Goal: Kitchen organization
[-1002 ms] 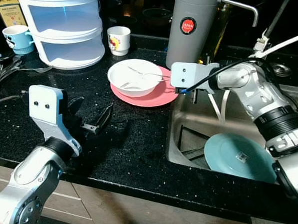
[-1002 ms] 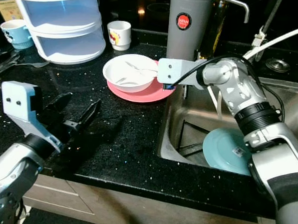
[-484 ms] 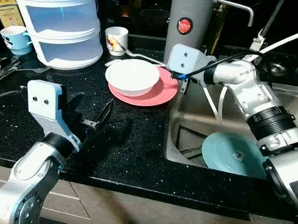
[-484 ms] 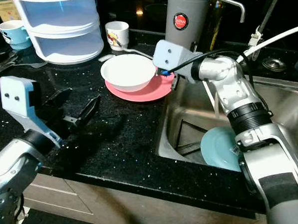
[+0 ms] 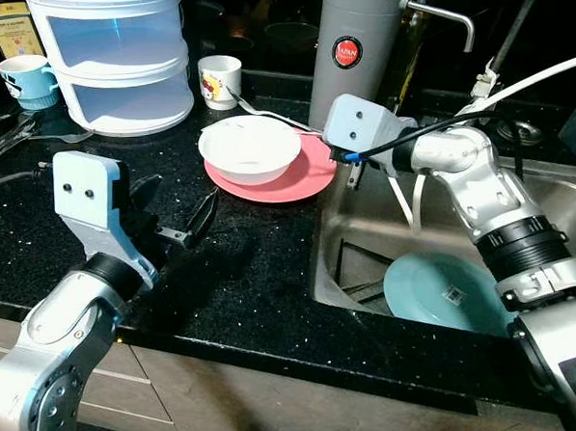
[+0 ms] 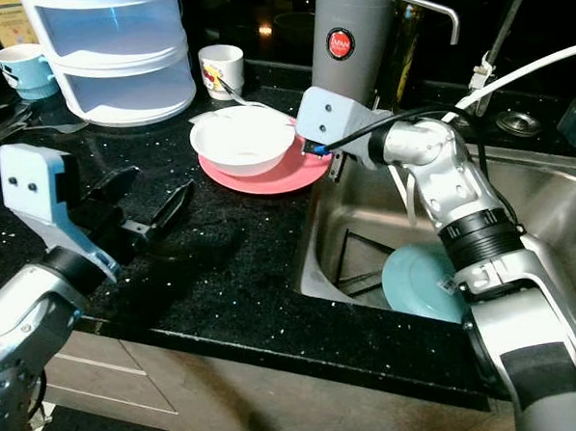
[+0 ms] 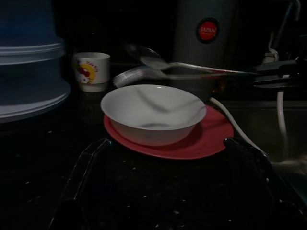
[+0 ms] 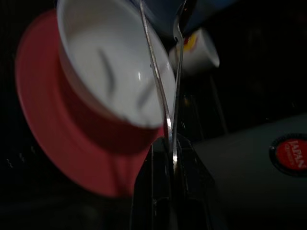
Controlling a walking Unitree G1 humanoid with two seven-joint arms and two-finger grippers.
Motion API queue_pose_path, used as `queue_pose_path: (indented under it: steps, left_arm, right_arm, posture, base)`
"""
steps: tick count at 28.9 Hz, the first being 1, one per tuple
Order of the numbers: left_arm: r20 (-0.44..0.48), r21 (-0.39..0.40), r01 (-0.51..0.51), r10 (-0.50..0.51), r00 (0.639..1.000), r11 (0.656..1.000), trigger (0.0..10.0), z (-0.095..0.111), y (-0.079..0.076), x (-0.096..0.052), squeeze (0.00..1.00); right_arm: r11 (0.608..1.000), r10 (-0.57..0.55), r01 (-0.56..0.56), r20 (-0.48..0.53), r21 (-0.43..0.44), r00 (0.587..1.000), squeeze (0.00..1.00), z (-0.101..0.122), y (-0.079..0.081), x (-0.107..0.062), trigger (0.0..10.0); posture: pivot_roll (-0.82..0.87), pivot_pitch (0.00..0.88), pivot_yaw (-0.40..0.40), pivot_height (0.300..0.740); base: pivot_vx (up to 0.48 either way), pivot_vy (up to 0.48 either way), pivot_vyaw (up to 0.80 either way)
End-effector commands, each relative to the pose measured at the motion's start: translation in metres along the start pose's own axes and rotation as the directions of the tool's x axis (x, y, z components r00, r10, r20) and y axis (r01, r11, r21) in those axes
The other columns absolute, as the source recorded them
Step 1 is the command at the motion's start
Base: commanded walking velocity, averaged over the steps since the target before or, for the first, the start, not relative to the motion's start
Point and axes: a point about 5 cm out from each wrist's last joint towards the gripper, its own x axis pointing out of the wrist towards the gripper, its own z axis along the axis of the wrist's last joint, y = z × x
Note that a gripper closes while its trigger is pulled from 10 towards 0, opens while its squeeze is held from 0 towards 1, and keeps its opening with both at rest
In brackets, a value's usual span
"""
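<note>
- The right gripper (image 8: 169, 143) is clamped on the handle ends of two spoons (image 8: 160, 72), holding them out level above the white bowl (image 5: 249, 148) near the back of the worktop (image 5: 252, 266), right by the sink's edge.
- The spoons are thin shiny metal with long slim handles. One bowl end points toward the small printed cup (image 5: 218, 81) behind the bowl.
- My guess on handling: they're light and stiff but slick, and two pinched together will want to scissor or slide against each other. Gripping so far out at the tips leaves a long lever, so any bump could twist them loose. Closer to mid-handle would probably be steadier.
- The white bowl sits on a pink plate (image 5: 310, 176) and looks like glossy ceramic, so likely chippy and slippery. It looks empty.
- The left gripper (image 5: 187, 221) hangs just over the worktop's front-left part with its fingers spread and nothing in them, pointed at the bowl.
- Other stuff: a teal plate (image 5: 437, 295) down in the sink (image 5: 557, 192), a tall grey thermos (image 5: 357, 53) at the back edge, and stacked plastic containers (image 5: 116, 60) toward the back-left corner.
</note>
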Motion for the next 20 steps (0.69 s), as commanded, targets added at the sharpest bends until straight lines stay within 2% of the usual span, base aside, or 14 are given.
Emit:
queue_pose_path:
  steps: [1, 3, 4, 6, 7, 9, 13, 15, 18, 20]
  left_arm:
    - [0.003, -0.001, -0.006, 0.006, 1.0, 1.0, 10.0, 0.0, 0.001, 0.001, 0.0]
    - [0.004, 0.0, -0.009, 0.009, 1.0, 1.0, 10.0, 0.0, 0.001, 0.001, 0.0]
    - [0.012, 0.0, -0.023, 0.023, 1.0, 1.0, 10.0, 0.001, 0.003, 0.0, 0.0]
    - [0.016, -0.001, -0.028, 0.028, 0.999, 1.0, 10.0, 0.002, 0.003, 0.0, 0.0]
    - [0.027, -0.001, -0.041, 0.041, 0.999, 0.999, 10.0, 0.004, 0.004, 0.0, 0.0]
    - [0.027, -0.001, -0.041, 0.041, 0.999, 0.999, 10.0, 0.004, 0.004, 0.0, 0.0]
    - [0.034, 0.032, -0.101, 0.099, 0.994, 0.994, 10.0, 0.007, 0.009, -0.004, 0.0]
    - [0.031, 0.043, -0.112, 0.111, 0.993, 0.993, 10.0, 0.008, 0.01, -0.005, 0.0]
    - [-0.03, 0.095, -0.159, 0.163, 0.986, 0.983, 10.0, 0.003, 0.014, -0.015, 0.0]
    - [-0.086, 0.133, -0.187, 0.2, 0.976, 0.973, 10.0, -0.004, 0.016, -0.021, 0.0]
  right_arm:
    - [0.998, -0.023, 0.019, 0.072, 0.061, 0.997, 0.0, 0.01, 0.001, 0.0, 0.0]
    - [0.996, -0.023, 0.014, 0.105, 0.087, 0.994, 0.0, 0.015, 0.004, 0.001, 0.0]
    - [0.988, -0.021, -0.007, 0.182, 0.154, 0.983, 0.0, 0.028, 0.013, 0.007, 0.0]
    - [0.985, -0.02, -0.016, 0.205, 0.173, 0.979, 0.0, 0.033, 0.017, 0.008, 0.0]
    - [0.977, -0.011, -0.042, 0.246, 0.211, 0.969, 0.0, 0.043, 0.029, 0.014, 0.0]
    - [0.977, -0.011, -0.042, 0.246, 0.211, 0.969, 0.0, 0.043, 0.029, 0.014, 0.0]
    - [0.952, 0.008, -0.094, 0.284, 0.292, 0.959, 0.0, 0.059, 0.062, 0.029, 0.0]
    - [0.947, 0.01, -0.1, 0.284, 0.304, 0.959, 0.0, 0.061, 0.067, 0.031, 0.0]
    - [0.929, 0.041, -0.133, 0.261, 0.344, 0.964, 0.0, 0.066, 0.085, 0.037, 0.0]
    - [0.933, 0.062, -0.136, 0.222, 0.333, 0.973, 0.0, 0.064, 0.092, 0.039, 0.0]
  posture:
    - [0.09, 0.003, -0.04, 0.74]
    - [0.09, 0.003, -0.04, 0.74]
    - [0.09, 0.01, -0.046, 0.74]
    - [0.09, 0.01, -0.046, 0.74]
    - [0.09, 0.01, -0.046, 0.74]
    - [0.09, 0.01, -0.046, 0.74]
    - [0.1, 0.015, -0.058, 0.74]
    - [0.1, 0.015, -0.058, 0.74]
    - [0.12, 0.016, -0.069, 0.74]
    - [0.12, 0.015, -0.072, 0.74]
  base:
    - [0.0, 0.0, 0.0]
    - [0.0, 0.0, 0.0]
    - [0.0, 0.0, 0.0]
    - [0.0, 0.0, 0.0]
    - [0.0, 0.0, 0.0]
    - [0.0, 0.0, 0.0]
    - [0.0, 0.0, 0.0]
    - [0.0, 0.0, 0.0]
    - [0.0, 0.0, 0.0]
    - [0.0, 0.0, 0.0]
